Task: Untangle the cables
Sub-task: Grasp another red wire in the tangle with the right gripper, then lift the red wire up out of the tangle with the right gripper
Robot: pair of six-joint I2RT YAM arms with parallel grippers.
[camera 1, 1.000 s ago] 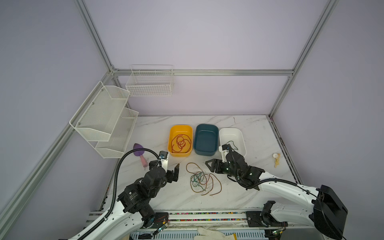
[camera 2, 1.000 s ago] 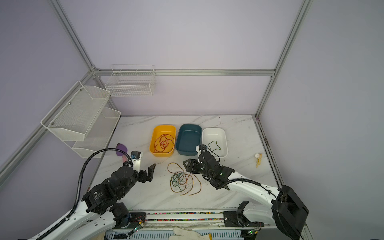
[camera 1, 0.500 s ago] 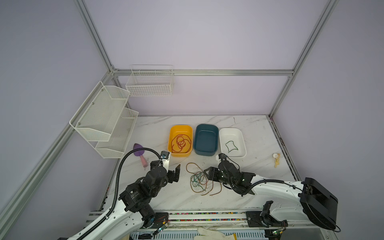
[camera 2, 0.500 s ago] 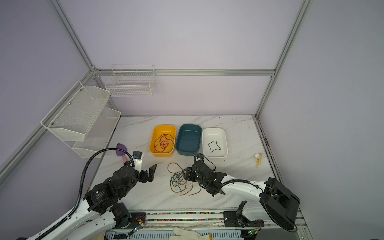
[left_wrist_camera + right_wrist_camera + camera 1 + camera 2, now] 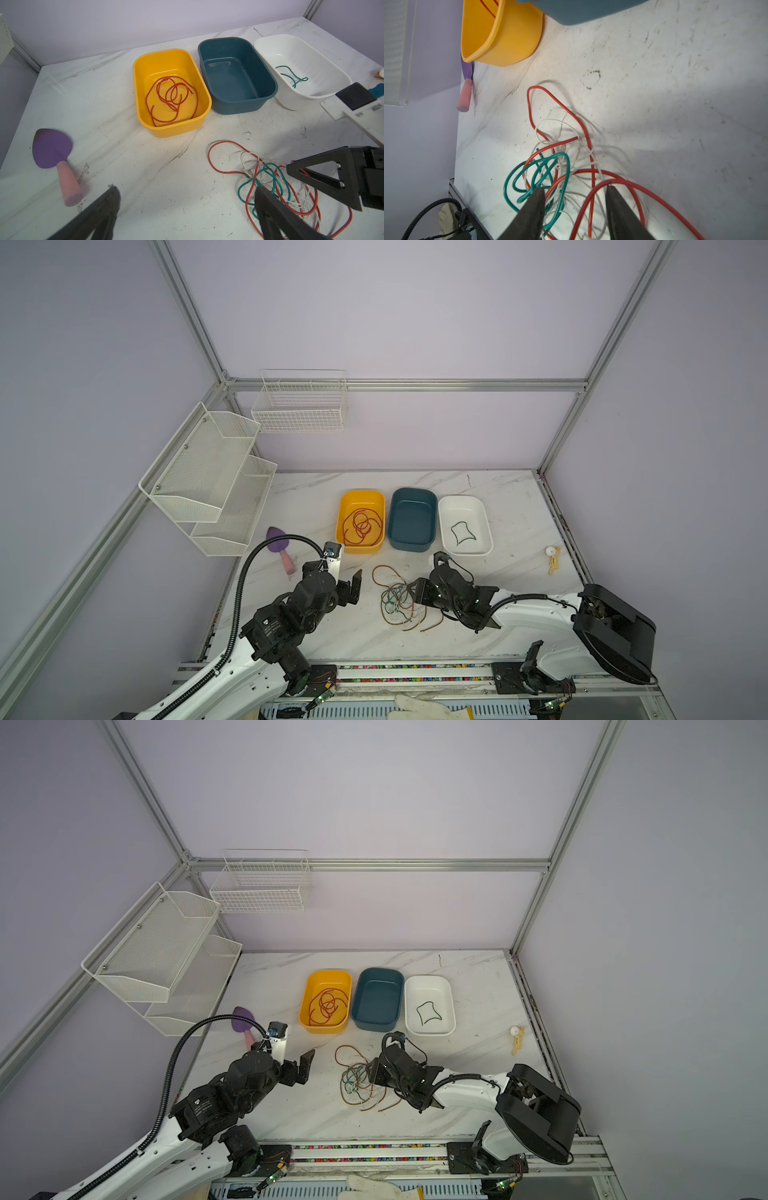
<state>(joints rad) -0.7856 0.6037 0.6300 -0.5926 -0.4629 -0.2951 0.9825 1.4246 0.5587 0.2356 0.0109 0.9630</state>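
Thin glossy cables [image 5: 562, 154] tangled in loops on scuffed marble table [image 5: 675, 104].

Both top views: from high above the front edge, angled steeply down, taking in the whole tabletop [image 5: 316, 497] [image 5: 478, 986]. From the left wrist: low, near, facing the yellow tray [image 5: 172, 126] and the cables [image 5: 268, 169]. From the right wrist: closest, over those same cables [image 5: 556, 166], yellow tray [image 5: 512, 37] at the margin.

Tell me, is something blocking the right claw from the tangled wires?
No, nothing visible is in the way. The right gripper sits right at the tangle, jaws apart, with red, white and green strands lying between them.
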